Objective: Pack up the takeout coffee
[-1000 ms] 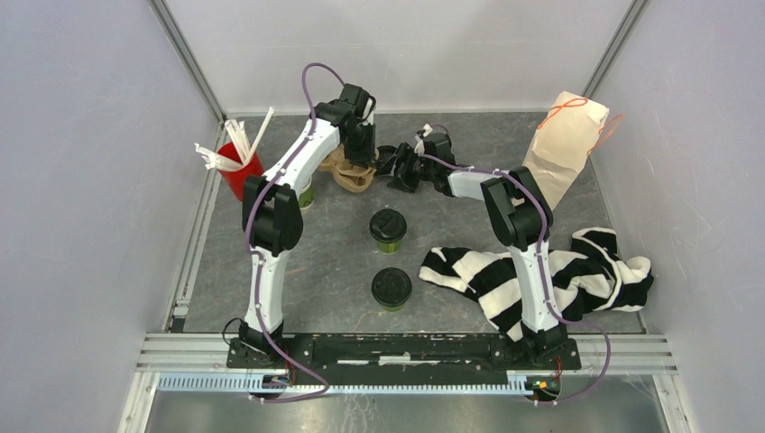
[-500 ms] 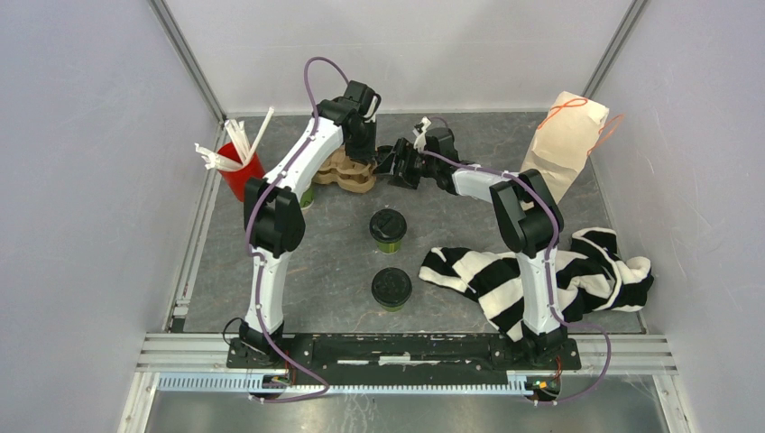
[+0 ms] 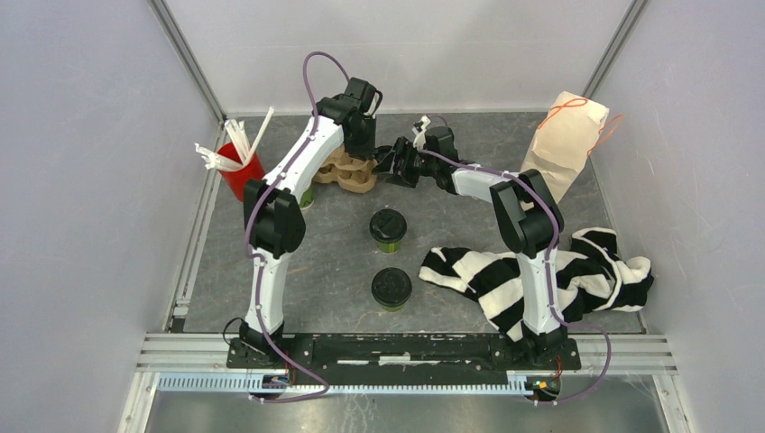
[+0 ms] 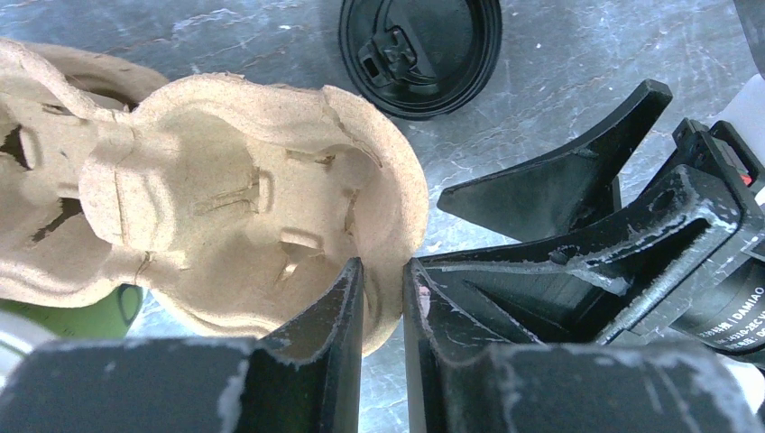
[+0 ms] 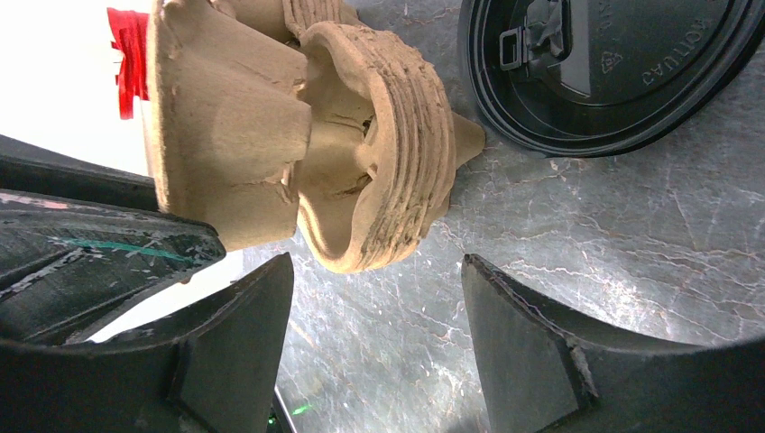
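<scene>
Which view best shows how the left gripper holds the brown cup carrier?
Left wrist: the left gripper pinches the cup carrier wall between near-closed jaws. The top view shows the carrier half hidden under the left arm; the right wrist view shows mainly its ribbed outside.

The word "DAMIAO" is printed in white on a black motor housing [image 4: 726, 307], seen to the right of the brown pulp carrier [image 4: 225, 189] in the left wrist view. A line of smaller characters beneath it cannot be made out. On the black lid [image 5: 631, 81], seen to the upper right of the carrier in the right wrist view, raised letters are moulded near the rim. They are upside down and not surely legible, and a small triangular mark is set beside them.
</scene>
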Tool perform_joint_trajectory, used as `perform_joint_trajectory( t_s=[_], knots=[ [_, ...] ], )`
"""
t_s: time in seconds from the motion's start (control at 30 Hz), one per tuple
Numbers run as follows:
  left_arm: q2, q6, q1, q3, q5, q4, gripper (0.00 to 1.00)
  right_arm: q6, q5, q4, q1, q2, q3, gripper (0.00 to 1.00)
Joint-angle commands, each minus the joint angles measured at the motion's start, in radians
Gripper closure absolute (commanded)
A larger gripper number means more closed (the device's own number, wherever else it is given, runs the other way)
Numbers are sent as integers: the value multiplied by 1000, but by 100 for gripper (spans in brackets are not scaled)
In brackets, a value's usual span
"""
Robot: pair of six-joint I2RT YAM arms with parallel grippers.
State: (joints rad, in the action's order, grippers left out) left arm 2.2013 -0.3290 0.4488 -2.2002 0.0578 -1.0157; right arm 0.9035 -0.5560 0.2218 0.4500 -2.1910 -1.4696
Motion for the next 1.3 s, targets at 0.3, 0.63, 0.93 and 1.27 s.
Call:
perform_joint_trajectory(
  t_s=[0.3, 0.63, 0.93, 1.27],
  knots=[
    [-118, -23, 24, -122, 98, 0, 98, -93, 22, -117, -3, 55, -88, 24],
    [-308, -62, 24, -51, -123, 75, 98, -578, 137, -679, -27, 367, -132, 20],
    [-468, -57, 25, 107, -303, 125, 98, -883, 455, -1054, -28, 740, -58, 15],
    [-612, -175, 32, 247, -439, 129, 98, -851, 580, -1217, -29, 1031, 16, 15]
  ],
)
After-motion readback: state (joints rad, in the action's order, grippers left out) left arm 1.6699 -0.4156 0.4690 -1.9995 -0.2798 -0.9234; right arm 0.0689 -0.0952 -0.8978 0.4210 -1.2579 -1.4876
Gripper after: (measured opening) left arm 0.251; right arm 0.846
